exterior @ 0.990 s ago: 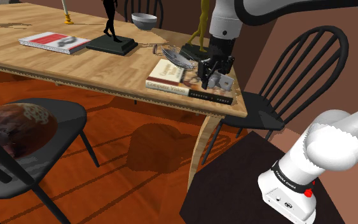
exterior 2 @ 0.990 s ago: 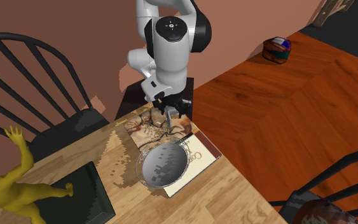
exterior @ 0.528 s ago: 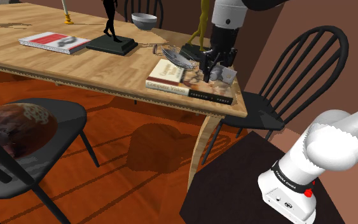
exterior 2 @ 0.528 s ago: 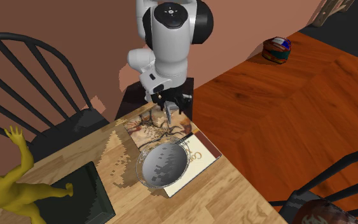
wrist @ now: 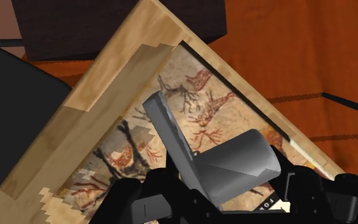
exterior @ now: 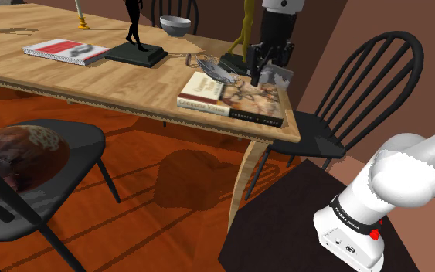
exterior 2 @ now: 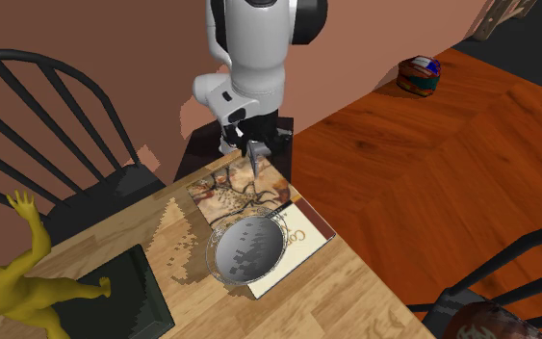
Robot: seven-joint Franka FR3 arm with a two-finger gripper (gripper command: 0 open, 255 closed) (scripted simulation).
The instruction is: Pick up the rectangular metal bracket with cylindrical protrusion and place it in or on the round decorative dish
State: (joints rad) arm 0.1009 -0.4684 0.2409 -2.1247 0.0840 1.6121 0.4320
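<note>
The black two-finger pincer [exterior: 264, 68] is closed on the grey rectangular metal bracket with a cylindrical stub [exterior: 279, 76], and the part hangs in the air, clear of the light wooden worktop [exterior: 69, 77]. Directly beneath it lies the large illustrated book [exterior: 239, 100], placed at the worktop corner nearest the stand. In the wrist view the bracket [wrist: 222, 162] is clasped at its near end. The flat plate runs out ahead of the fingers, roughly in line with them, and the cylindrical stub projects to one side. The target is the round grey dish with an ornamental wire rim [exterior 2: 247, 248]. It sits farther along the worktop, away from the stand, and appears to overlap the far end of the book. From the pincer, the dish therefore lies down the second exterior view and toward the shoulder view's left [exterior: 212, 66], near but not under the part. Judgement: the coming move is a level carry across the book toward the dish. The downward-pointing plate must stay above the wire rim until the part is centred over the bowl.
</note>
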